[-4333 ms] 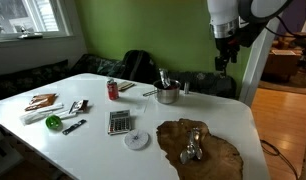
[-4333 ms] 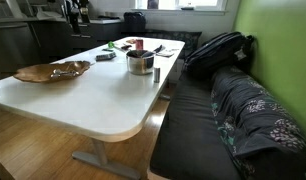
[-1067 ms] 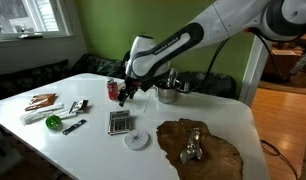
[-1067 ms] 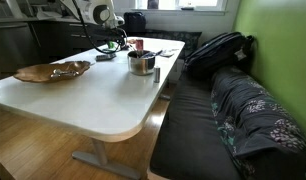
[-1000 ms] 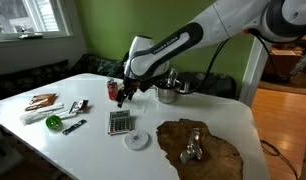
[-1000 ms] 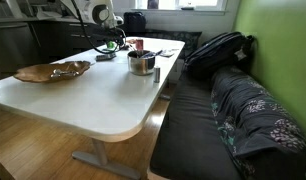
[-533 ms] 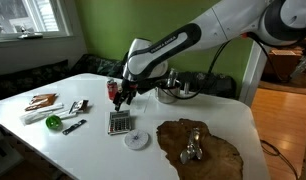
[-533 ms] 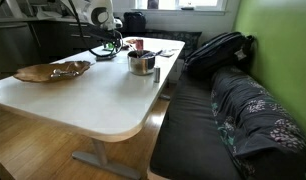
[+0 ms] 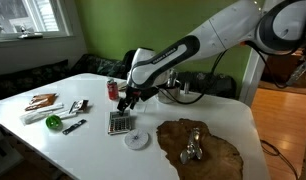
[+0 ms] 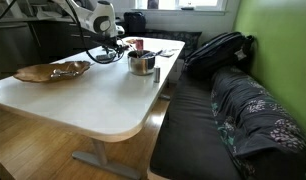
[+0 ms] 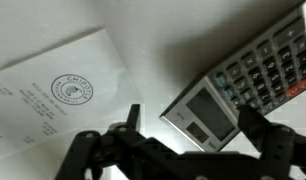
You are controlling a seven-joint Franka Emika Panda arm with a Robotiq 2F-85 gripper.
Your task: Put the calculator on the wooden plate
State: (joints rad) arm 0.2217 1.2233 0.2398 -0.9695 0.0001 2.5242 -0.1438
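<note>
My gripper (image 9: 124, 103) hangs over the calculator (image 9: 119, 122) on the white table (image 9: 93, 148), jaws apart. The wooden plate (image 9: 218, 150) lies to its right. A green wall (image 9: 143, 25) stands behind.

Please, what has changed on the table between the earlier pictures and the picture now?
The arm came down from high above the table; its tool now hovers open just above the calculator. Nothing was gripped or released. The calculator, wooden plate and white disc stayed in place.
</note>
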